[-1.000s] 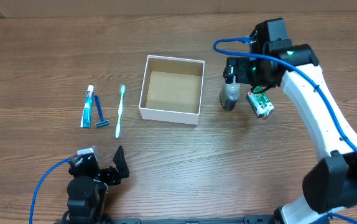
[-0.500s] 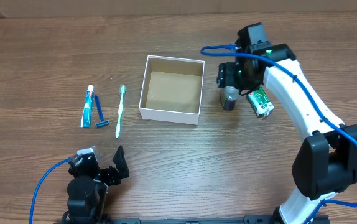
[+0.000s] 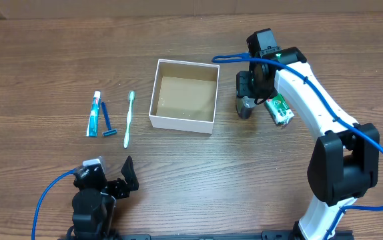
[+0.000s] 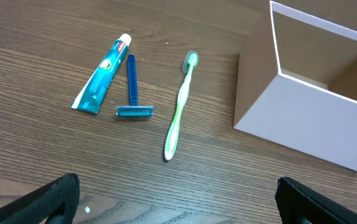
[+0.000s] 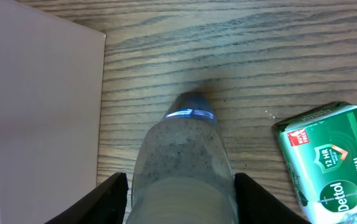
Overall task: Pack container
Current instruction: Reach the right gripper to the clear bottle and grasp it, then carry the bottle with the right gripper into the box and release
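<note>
The container (image 3: pixel 183 122) is a square open box, white outside and brown inside, at the table's middle; it also shows in the left wrist view (image 4: pixel 303 118) and in the right wrist view (image 5: pixel 41 112). Just right of it stands a speckled clear bottle (image 3: pixel 246 108) (image 5: pixel 181 146). My right gripper (image 3: pixel 248 99) (image 5: pixel 180 186) is over it, with a finger pressed to each side. The bottle still stands on the table. At the near left edge my left gripper (image 3: pixel 108 173) (image 4: pixel 178 202) is open, with nothing between its fingers.
A green soap packet (image 3: pixel 279 111) (image 5: pixel 328 155) lies just right of the bottle. Left of the container lie a toothpaste tube (image 3: pixel 95 113) (image 4: pixel 102 73), a blue razor (image 3: pixel 106 120) (image 4: pixel 132 87) and a green toothbrush (image 3: pixel 129 119) (image 4: pixel 180 106).
My right arm has shifted slightly left and come down over the bottle, and its fingers have closed in onto the bottle's sides. The left arm has not moved.
</note>
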Robot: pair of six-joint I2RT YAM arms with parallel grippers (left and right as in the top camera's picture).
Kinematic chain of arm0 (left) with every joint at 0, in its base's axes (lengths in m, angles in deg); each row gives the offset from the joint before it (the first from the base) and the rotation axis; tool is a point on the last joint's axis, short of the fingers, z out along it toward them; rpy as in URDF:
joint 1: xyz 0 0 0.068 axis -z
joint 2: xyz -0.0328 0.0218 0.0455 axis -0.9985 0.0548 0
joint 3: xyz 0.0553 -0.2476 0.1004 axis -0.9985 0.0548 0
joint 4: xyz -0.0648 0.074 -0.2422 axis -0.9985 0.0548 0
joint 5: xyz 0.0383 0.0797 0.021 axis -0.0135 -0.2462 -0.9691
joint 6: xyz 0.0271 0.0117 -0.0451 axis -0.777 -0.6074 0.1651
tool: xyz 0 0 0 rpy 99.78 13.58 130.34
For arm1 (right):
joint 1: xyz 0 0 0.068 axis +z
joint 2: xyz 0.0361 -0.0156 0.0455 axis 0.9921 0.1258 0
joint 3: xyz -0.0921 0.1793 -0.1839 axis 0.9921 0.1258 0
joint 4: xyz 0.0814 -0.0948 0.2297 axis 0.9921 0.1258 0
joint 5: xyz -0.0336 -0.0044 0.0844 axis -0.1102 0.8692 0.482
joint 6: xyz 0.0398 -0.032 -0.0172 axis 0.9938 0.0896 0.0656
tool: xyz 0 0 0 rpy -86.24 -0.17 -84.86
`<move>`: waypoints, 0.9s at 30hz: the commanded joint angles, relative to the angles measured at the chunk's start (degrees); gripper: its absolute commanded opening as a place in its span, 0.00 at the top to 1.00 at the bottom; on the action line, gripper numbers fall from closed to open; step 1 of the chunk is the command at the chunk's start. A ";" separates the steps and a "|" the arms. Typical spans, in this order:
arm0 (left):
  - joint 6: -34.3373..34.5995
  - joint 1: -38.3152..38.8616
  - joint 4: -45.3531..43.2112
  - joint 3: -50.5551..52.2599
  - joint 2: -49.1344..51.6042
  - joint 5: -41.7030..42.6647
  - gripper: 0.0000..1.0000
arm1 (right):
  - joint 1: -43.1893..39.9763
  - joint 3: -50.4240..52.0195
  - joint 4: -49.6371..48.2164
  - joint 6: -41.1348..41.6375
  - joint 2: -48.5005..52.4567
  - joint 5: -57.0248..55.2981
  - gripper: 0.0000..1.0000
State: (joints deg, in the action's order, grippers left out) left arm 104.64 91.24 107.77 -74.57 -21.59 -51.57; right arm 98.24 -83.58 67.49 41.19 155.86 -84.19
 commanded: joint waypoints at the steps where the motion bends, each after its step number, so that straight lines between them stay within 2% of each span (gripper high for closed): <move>1: 0.50 -0.35 -0.07 0.55 -0.55 0.63 0.00 | 0.28 -0.37 1.09 0.28 -0.22 -1.07 0.44; 12: 0.50 -0.35 -0.04 0.55 -0.55 0.63 0.00 | 0.28 -1.05 1.55 0.09 -5.31 -1.90 0.41; 17: 0.50 -0.35 -0.04 0.55 -0.55 0.63 0.00 | 0.28 -1.05 1.38 0.09 -5.31 -1.86 0.46; 18: 0.50 -0.35 -0.04 0.55 -0.55 0.63 0.00 | 0.28 -1.05 1.51 0.09 -5.31 -1.84 0.45; 19: 0.50 -0.35 -0.04 0.55 -0.55 0.63 0.00 | 0.28 -1.05 1.66 0.07 -5.31 -1.60 0.36; 20: 0.50 -0.35 -0.04 0.55 -0.55 0.63 0.00 | 0.28 -0.74 1.51 0.07 -5.25 -0.68 0.34; 27: 0.50 -0.35 -0.07 0.55 -0.55 0.63 0.00 | 0.28 -0.09 -0.39 0.07 -5.20 -0.20 0.35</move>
State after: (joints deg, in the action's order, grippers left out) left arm 104.64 91.24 107.77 -74.57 -21.59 -51.57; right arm 98.26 -83.60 68.12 41.04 152.52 -84.54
